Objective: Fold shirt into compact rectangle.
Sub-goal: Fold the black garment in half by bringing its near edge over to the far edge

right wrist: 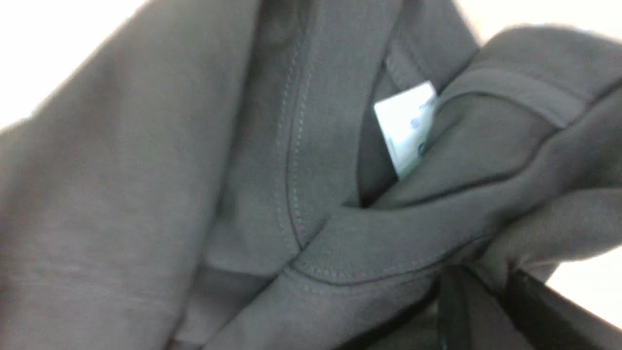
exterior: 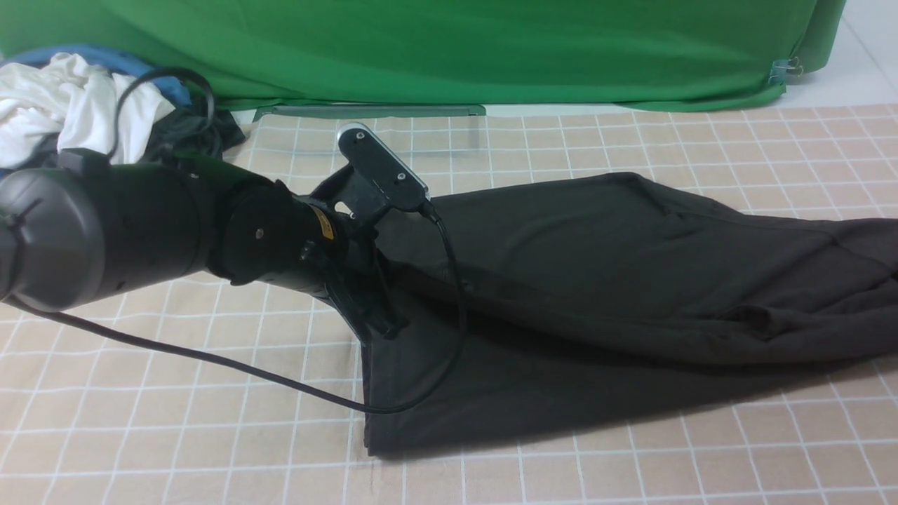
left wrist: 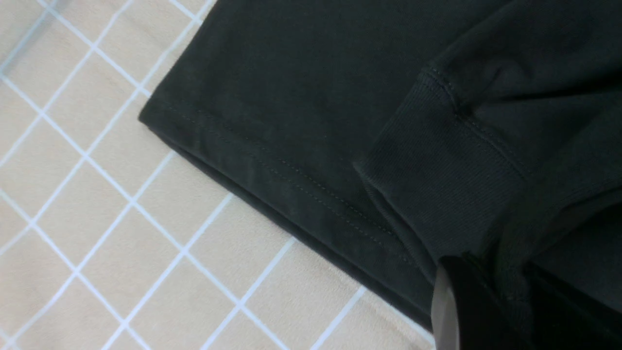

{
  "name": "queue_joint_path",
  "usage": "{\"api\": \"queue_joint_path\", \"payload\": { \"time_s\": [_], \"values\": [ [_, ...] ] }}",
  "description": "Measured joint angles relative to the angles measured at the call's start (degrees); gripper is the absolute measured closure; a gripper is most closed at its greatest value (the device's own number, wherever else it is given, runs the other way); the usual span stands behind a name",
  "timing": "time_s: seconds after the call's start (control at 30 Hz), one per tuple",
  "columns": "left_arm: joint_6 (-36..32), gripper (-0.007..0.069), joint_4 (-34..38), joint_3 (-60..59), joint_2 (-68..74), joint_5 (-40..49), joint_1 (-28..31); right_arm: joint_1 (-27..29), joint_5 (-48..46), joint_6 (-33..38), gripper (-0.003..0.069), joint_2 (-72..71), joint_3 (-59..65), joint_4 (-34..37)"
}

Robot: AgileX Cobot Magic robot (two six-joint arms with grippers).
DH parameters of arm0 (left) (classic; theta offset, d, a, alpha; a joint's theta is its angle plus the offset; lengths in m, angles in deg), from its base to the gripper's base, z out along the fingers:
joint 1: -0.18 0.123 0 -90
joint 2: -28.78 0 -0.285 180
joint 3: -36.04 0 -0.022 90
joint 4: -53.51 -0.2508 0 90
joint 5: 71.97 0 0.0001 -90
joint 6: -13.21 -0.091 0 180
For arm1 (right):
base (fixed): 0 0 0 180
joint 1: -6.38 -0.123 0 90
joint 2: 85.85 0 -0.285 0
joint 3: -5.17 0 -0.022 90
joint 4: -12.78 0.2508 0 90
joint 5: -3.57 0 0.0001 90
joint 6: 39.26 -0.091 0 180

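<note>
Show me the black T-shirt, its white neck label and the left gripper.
black T-shirt (exterior: pixel 631 266): front view, middle of the spread fabric.
white neck label (right wrist: pixel 407 127): right wrist view, centre of the tag.
left gripper (exterior: pixel 382 322): front view, at the fingertips shut on the T-shirt's near end.

I count one black cotton T-shirt (exterior: pixel 631 266), one white neck label (right wrist: pixel 406 126), one crumpled white garment (exterior: pixel 56 105), one green cloth backdrop (exterior: pixel 491 49) and one beige checked table cover (exterior: pixel 175 435).

The shirt (exterior: pixel 631 280) is spread on the gridded cloth (exterior: pixel 175 435), centre to right; the left gripper (exterior: pixel 379 322) is set at its left end, a clothes heap (exterior: pixel 63 105) farther left behind
</note>
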Motion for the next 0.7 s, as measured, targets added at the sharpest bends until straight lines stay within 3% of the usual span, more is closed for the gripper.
{"api": "queue_joint_path", "payload": {
  "time_s": [0.33,0.7],
  "values": [
    [1.89,0.0595,0.52,0.34,-4.69,2.29,0.61,-0.94,-1.97,0.89,0.0598,-0.23,-10.77,0.86],
    [4.35,0.0595,5.00,4.73,-3.78,2.98,7.44,-8.83,7.22,0.89,0.0598,2.68,-17.18,0.64]
  ]
}}
